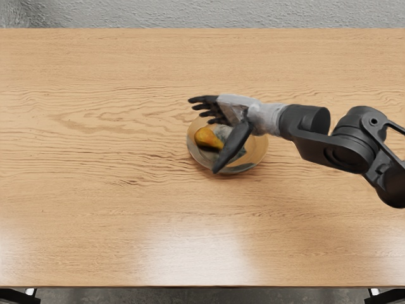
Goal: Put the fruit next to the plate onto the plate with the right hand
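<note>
**Fruit on the plate, right hand spread above it**

The fruit (207, 138) lies on the left half of the plate (257, 149), just inside its rim. It is a small, elongated piece, orange-yellow with a darker, brownish shade along its near edge, lying with its long axis running from far left to near right. Only part of it shows; its right end is hidden behind the thumb.

The plate is round and shallow with a glossy, reflective face that picks up greyish and golden tones. It sits a little right of the middle of the light wooden surface (95, 190).

The right hand (229, 114) reaches in from the right edge on a dark, jointed arm and hangs over the far side of the plate. Its fingers (204, 101) are stretched out and fanned toward the left, past the plate's far rim, while the long dark thumb slants down across the plate toward its near edge. The hand is wide, with nothing clasped; whether the thumb touches the fruit cannot be told.
</note>
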`<act>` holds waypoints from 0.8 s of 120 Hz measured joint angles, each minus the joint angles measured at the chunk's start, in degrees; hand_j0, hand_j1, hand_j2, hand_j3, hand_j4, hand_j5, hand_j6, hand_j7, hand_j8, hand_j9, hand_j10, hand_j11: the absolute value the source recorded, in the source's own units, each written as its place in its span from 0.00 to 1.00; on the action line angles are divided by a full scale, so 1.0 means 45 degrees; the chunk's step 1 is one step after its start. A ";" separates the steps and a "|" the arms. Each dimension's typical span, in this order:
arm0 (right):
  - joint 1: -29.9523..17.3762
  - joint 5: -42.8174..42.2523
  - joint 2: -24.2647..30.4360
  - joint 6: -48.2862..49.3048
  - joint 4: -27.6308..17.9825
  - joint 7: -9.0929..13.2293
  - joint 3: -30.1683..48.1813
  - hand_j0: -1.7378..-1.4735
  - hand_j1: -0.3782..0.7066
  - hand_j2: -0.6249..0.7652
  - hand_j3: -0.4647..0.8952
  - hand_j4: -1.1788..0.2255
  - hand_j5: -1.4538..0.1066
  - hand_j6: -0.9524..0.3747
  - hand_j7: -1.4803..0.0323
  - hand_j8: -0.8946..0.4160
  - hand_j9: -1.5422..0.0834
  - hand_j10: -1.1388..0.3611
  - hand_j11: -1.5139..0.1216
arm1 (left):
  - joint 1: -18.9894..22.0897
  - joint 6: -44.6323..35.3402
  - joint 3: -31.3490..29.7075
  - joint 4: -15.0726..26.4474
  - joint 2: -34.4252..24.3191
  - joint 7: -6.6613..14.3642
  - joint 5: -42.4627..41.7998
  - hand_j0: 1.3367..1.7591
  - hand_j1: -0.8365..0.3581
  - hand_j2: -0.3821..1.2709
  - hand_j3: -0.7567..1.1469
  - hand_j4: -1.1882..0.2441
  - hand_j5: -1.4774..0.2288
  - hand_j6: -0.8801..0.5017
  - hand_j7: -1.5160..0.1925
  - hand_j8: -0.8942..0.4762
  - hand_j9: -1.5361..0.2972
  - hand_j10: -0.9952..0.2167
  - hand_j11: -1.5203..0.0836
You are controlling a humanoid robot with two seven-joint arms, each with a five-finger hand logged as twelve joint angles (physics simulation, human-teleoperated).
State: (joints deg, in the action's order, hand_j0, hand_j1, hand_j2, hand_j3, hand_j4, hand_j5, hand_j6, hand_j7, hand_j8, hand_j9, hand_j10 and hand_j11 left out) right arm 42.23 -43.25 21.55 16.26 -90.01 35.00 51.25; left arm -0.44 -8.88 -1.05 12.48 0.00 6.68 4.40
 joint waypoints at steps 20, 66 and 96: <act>-0.1849 0.2457 0.0084 0.3325 -0.0103 0.0000 0.3109 0.30 0.07 0.46 0.34 0.81 0.89 0.69 0.94 0.66 0.91 0.73 0.89 | 0.0000 0.0000 0.0000 0.0000 0.0000 0.0000 0.0000 0.76 0.99 0.23 0.40 0.83 0.86 0.63 0.88 0.65 0.83 0.82 0.94; -0.6340 0.7104 0.0978 0.4144 0.1211 0.0000 0.8371 0.30 0.05 0.45 0.34 0.82 0.91 0.70 0.96 0.66 0.93 0.74 0.91 | 0.0000 0.0014 -0.0023 0.0011 0.0000 0.0000 0.0001 0.76 0.99 0.23 0.40 0.83 0.86 0.63 0.88 0.65 0.83 0.82 0.94; -0.7578 0.7860 0.1369 0.4164 0.2463 0.0000 1.0421 0.30 0.05 0.45 0.34 0.82 0.91 0.70 0.96 0.67 0.93 0.74 0.91 | 0.0031 0.0019 -0.0040 0.0009 0.0000 0.0000 0.0001 0.76 0.99 0.23 0.40 0.83 0.86 0.63 0.88 0.65 0.83 0.82 0.94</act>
State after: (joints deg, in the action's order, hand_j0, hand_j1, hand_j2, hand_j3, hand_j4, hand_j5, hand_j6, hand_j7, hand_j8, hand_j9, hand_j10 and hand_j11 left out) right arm 8.13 -7.88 27.71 34.99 -78.93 35.00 98.14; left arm -0.30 -8.79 -1.23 12.52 0.00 6.68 4.40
